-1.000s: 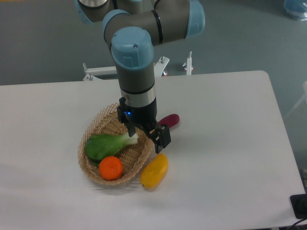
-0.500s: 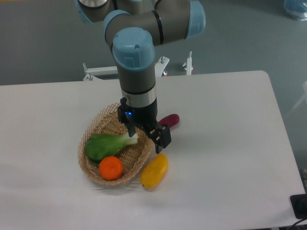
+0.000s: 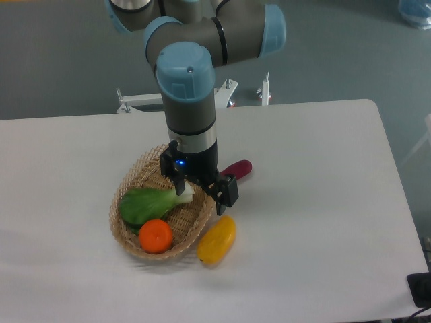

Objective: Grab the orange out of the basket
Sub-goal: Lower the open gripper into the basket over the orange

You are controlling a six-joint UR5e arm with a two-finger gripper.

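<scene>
The orange (image 3: 155,236) lies in the near end of the woven basket (image 3: 135,176), just in front of a green leafy vegetable (image 3: 149,204). My gripper (image 3: 201,194) hangs above the basket's right rim, up and to the right of the orange and apart from it. Its two dark fingers stand open with nothing between them; one fingertip (image 3: 226,194) is over the table beside the rim, the other over the vegetable's white stem.
A yellow mango-like fruit (image 3: 217,239) lies on the table against the basket's right side. A dark red vegetable (image 3: 238,169) pokes out behind the gripper. The white table runs on well below the basket.
The gripper has barely moved over the basket. The fruits and basket have not moved.
</scene>
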